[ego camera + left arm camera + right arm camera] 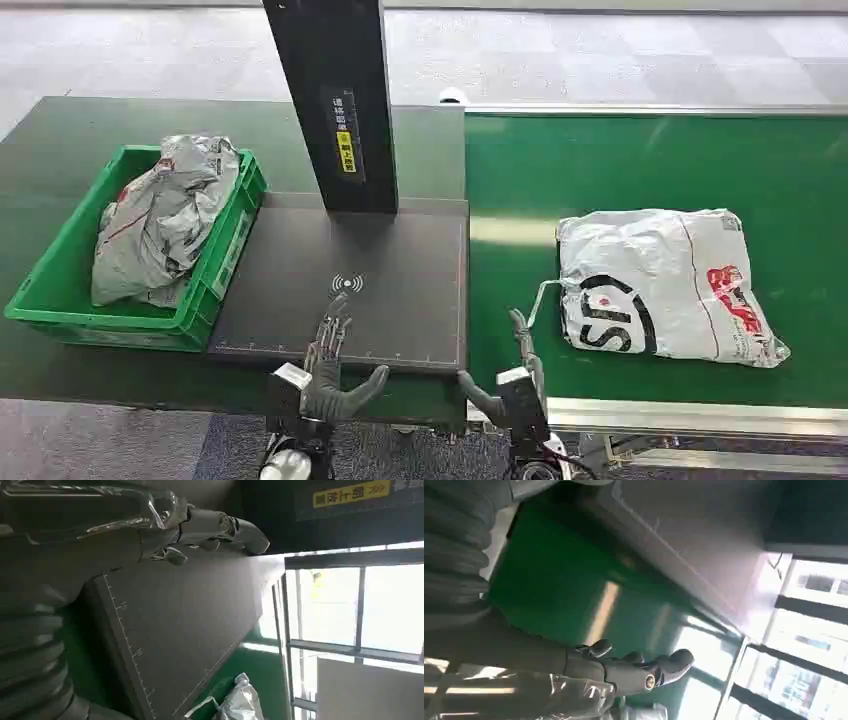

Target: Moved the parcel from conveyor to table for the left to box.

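Note:
A white plastic parcel (665, 285) with black and red print lies flat on the green conveyor belt (640, 160), right of centre; its corner (240, 702) appears in the left wrist view. My right hand (518, 372) hangs over the belt's near edge, left of the parcel and apart from it, fingers straight and holding nothing; its fingers (644, 672) reach out over the belt. My left hand (332, 368) is spread open above the near edge of the dark scale pad (400, 280), empty; its fingers (220, 527) stretch over the pad.
A green crate (225, 250) at the left holds a crumpled grey parcel (165, 215). A black upright post (335, 100) with a yellow label rises from the pad's far side. The belt's metal rail (700, 415) runs along the front.

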### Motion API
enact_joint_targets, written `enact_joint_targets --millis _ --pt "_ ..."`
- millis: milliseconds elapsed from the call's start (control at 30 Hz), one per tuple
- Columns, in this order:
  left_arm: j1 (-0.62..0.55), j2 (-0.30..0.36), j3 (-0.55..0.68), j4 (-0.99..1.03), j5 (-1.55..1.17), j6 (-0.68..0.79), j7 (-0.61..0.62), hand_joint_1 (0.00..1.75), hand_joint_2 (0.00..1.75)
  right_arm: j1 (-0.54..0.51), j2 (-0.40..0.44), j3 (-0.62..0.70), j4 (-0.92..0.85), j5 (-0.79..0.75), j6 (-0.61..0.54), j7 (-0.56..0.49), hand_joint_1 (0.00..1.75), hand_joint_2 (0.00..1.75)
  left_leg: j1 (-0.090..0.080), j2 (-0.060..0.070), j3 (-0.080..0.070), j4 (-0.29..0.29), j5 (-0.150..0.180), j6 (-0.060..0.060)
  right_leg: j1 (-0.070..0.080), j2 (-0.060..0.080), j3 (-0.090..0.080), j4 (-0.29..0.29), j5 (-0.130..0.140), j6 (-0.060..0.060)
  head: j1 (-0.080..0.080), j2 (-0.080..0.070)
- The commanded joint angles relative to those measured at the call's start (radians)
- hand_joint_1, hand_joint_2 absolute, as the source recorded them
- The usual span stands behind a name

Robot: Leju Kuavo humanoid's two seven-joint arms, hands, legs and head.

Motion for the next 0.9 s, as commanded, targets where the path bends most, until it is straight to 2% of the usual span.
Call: enact_joint_targets --millis 33,133,233,300,367,400,467,700,900 --pt "-0.007 -0.006 0.051 -0.021 -0.04 -0.059 0.003 0.0 1.75 -0.56 -0.398 -0.49 0.276 0.409 -0.042 0.371 0.0 1.75 -0.002 0.002 -0.001 0.0 0.001 0.0 -0.002 0.001 -0.002 0.001 0.001 0.001 0.0 0.0" --pt "-0.012 -0.004 0.03 -0.006 -0.031 -0.059 0.003 0.0 1.75 -0.671 -0.432 -0.477 0.479 0.458 -0.041 0.424 0.0 1.75 -0.004 0.003 0.001 0.001 0.002 0.002 -0.004 0.001 0.001 0.0 0.004 0.005 0.001 0.0" --pt "-0.019 -0.002 0.012 0.008 -0.019 -0.06 0.003 0.0 1.75 -0.715 -0.453 -0.443 0.598 0.515 0.004 0.509 0.0 1.75 -0.004 0.007 0.003 0.0 0.001 0.001 -0.004 0.004 0.001 -0.001 0.006 0.003 -0.001 0.0" --pt "-0.034 0.0 -0.005 0.031 -0.007 -0.064 0.003 0.0 1.75 -0.709 -0.465 -0.399 0.64 0.572 0.098 0.588 0.0 1.75 -0.003 -0.001 0.002 0.0 0.002 0.002 -0.004 -0.002 0.002 -0.001 0.004 0.004 0.0 0.0" --pt "-0.056 0.0 -0.031 0.057 -0.025 -0.046 0.003 0.0 1.75 -0.682 -0.467 -0.348 0.662 0.627 0.282 0.661 0.0 1.75 -0.003 -0.001 0.003 0.0 0.002 0.002 -0.003 -0.002 0.003 -0.002 0.004 0.004 -0.001 0.0" --pt "-0.056 -0.001 -0.032 0.057 -0.026 -0.045 0.003 0.0 1.75 -0.678 -0.465 -0.349 0.662 0.626 0.28 0.66 0.0 1.75 -0.003 -0.001 0.004 -0.001 0.002 0.002 -0.003 -0.002 0.004 -0.003 0.004 0.004 0.0 0.0" --pt "-0.075 -0.01 -0.038 0.073 -0.028 -0.046 0.004 0.0 1.75 -0.668 -0.448 -0.329 0.68 0.648 0.364 0.691 0.0 1.75 -0.002 -0.001 0.003 -0.001 0.002 0.002 -0.002 -0.002 0.003 -0.002 0.004 0.004 0.0 0.0" --pt "-0.073 -0.006 -0.023 0.059 -0.027 -0.043 0.016 0.0 1.75 -0.663 -0.406 -0.296 0.686 0.683 0.446 0.753 0.0 1.75 -0.003 0.002 0.001 0.0 0.001 0.002 -0.003 0.001 0.0 -0.001 0.004 0.004 0.0 0.0" --pt "-0.084 -0.003 -0.016 0.061 -0.026 -0.041 0.019 0.0 1.75 -0.667 -0.386 -0.281 0.691 0.694 0.491 0.751 0.0 1.75 -0.002 0.002 0.001 0.0 0.002 0.002 -0.002 0.001 0.001 -0.001 0.005 0.004 0.0 0.0"
